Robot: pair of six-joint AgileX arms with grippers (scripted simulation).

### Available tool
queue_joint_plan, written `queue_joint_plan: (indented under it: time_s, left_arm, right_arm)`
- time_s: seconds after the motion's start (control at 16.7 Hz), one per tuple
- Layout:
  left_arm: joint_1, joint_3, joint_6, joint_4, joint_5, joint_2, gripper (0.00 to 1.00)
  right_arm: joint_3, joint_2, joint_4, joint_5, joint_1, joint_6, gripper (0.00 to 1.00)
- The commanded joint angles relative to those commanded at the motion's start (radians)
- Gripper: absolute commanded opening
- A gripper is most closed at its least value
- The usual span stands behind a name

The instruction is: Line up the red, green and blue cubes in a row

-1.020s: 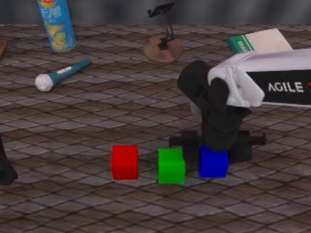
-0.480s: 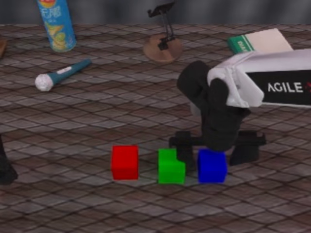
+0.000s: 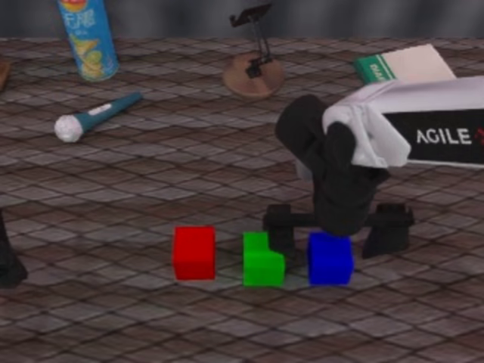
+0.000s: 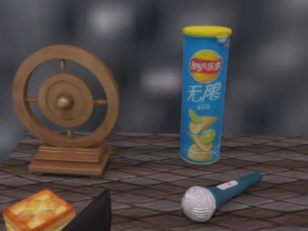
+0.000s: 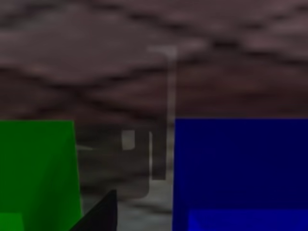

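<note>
The red cube, green cube and blue cube stand in a row near the table's front, with small gaps between them. My right gripper hangs open just above and behind the blue cube. One of its fingers is in the gap by the green cube, the other on the blue cube's right. It holds nothing. The right wrist view shows the green cube and the blue cube apart, with one fingertip between them. My left arm is parked at the left edge.
A chips can and a microphone lie at the back left. A round wooden stand is at the back middle and a green-and-white book at the back right. The left wrist view shows a wooden wheel and a toast.
My right gripper let go of the blue cube; its fingers spread wide. The green cube shifted slightly to the left. The left arm stayed still.
</note>
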Motion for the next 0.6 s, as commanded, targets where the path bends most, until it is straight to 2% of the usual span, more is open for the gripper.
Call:
queue_joint_plan:
  time_s: [0.6]
  left_arm:
    - [0.000,0.000,0.000,0.000,0.000,0.000,1.00]
  right_arm:
    - [0.148,-0.099,-0.247,-0.001,0.011,0.000,1.00]
